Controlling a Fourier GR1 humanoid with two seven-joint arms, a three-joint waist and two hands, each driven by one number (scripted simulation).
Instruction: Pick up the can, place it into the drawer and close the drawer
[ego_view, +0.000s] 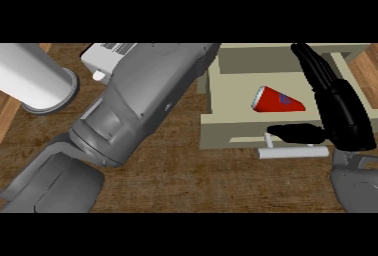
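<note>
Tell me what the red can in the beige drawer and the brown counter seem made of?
The red can looks like painted metal, with a pale rim. The open beige drawer looks like matte painted wood or plastic. The brown counter shows wood-like grain.

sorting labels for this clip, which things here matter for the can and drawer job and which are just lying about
Job: red can, lying inside the open drawer; drawer handle; right hand, open over the drawer.

Lying about: white cylinder; white box; left forearm, hand unseen.
</note>
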